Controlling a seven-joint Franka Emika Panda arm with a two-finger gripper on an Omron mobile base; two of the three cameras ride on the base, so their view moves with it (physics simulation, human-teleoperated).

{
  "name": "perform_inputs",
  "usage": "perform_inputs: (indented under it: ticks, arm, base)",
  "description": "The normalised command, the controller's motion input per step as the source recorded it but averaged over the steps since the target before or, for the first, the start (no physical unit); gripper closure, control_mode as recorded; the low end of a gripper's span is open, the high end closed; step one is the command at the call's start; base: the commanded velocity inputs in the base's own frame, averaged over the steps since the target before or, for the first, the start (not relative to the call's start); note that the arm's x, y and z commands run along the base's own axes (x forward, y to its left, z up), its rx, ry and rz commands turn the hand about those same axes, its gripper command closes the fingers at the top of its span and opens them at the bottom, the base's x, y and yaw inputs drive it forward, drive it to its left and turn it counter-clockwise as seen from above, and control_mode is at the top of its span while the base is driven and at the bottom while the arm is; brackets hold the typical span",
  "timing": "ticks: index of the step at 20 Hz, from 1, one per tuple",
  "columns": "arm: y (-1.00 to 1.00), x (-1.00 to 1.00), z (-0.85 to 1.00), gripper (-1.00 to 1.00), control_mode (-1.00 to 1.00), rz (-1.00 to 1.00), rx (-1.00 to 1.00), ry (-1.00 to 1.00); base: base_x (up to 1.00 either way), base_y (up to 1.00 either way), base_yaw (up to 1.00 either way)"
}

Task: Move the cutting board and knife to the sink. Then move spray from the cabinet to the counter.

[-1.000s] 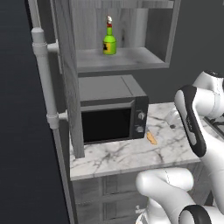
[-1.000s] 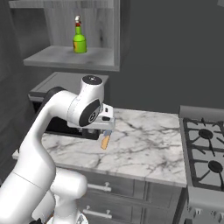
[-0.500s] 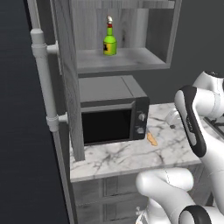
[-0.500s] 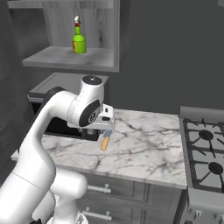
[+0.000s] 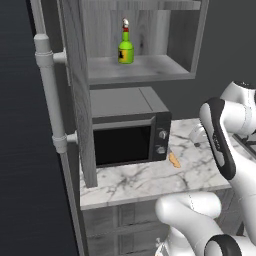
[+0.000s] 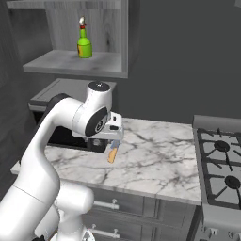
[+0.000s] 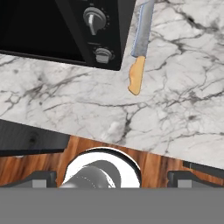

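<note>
Nearest the hand camera, the fingers [image 7: 112, 177] show only as two dark tips at the bottom edge, set wide apart and holding nothing; in the right base view the arm's own wrist covers most of them. Just beyond lies the knife [image 7: 140, 48] flat on the marble surface [image 7: 175, 113], its orange handle toward the camera and its grey blade cut off by the top of the hand view. It lies just beside the front corner of the microwave [image 5: 127, 132]; from the left base view only the orange handle is easy to make out, the blade hard to tell from the marble. Farther up, the spray [image 6: 84, 43] stands upright on the open shelf of the cabinet [image 5: 75, 90]. At the far right, stove burners [image 6: 221, 160] are partly cut off.
</note>
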Motion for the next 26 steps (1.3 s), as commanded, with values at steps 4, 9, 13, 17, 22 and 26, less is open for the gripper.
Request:
perform_inputs:
  ticks: [4,9,13,17,22,26]
  arm:
    - [0.0,0.0,0.0,-1.0,1.0,0.0,0.0,0.0]
    - [0.0,0.16,-0.04,-1.0,-1.0,0.0,-0.05,0.02]
    - [-0.01,0.32,-0.09,-1.0,-1.0,0.0,-0.01,0.04]
    - [-0.02,0.37,-0.16,-1.0,-1.0,0.0,0.0,0.06]
    - [0.0,0.38,-0.24,-1.0,-1.0,0.06,0.0,0.1]
    - [0.0,0.31,-0.35,-1.0,-1.0,0.09,0.0,0.11]
  base:
    - [0.0,0.0,0.0]
    - [0.02,0.0,0.0]
    - [0.0,0.0,0.0]
    - [0.0,0.0,0.0]
    - [0.0,0.0,0.0]
    - [0.0,0.0,0.0]
